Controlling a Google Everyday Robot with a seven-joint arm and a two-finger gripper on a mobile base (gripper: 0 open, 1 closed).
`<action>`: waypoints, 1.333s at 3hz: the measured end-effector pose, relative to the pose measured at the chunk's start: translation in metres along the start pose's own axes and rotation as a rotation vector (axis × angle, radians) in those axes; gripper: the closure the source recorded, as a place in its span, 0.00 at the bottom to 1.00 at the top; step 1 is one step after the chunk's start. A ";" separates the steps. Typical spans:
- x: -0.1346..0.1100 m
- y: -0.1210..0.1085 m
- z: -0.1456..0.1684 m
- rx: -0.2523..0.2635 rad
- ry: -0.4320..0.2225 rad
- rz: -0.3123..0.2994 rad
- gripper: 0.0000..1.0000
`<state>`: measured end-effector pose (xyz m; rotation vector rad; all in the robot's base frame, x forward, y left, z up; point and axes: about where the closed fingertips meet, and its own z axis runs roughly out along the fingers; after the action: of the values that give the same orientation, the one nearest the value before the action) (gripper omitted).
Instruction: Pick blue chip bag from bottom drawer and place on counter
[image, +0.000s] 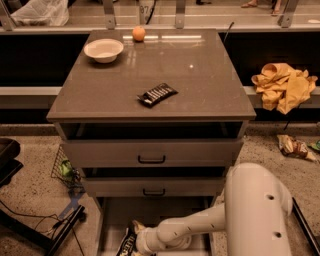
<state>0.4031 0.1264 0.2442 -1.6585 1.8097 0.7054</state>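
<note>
The bottom drawer (170, 212) is pulled open below the two shallower drawers. The blue chip bag (125, 246), dark foil with white lettering, lies at the drawer's front left, cut off by the bottom edge of the view. My white arm (255, 210) reaches in from the right, and my gripper (135, 234) is down inside the drawer, right at the bag's upper right edge. I cannot tell whether it touches the bag. The counter (200, 75) is the glossy top slab.
On the counter are a black-and-white striped bar wrapper (157, 94), a white bowl (103, 50) and an orange (139, 33). A yellow cloth (284, 85) lies on the ledge at right, a snack wrapper (294, 147) on the floor. A wire basket (64, 167) and a black stand (10, 160) are at left.
</note>
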 end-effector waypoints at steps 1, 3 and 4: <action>0.000 -0.047 0.052 -0.002 -0.048 -0.004 0.00; 0.007 -0.045 0.061 -0.011 -0.059 0.007 0.00; 0.032 -0.044 0.068 -0.005 -0.052 0.027 0.00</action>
<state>0.4490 0.1498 0.1744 -1.6068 1.7977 0.7584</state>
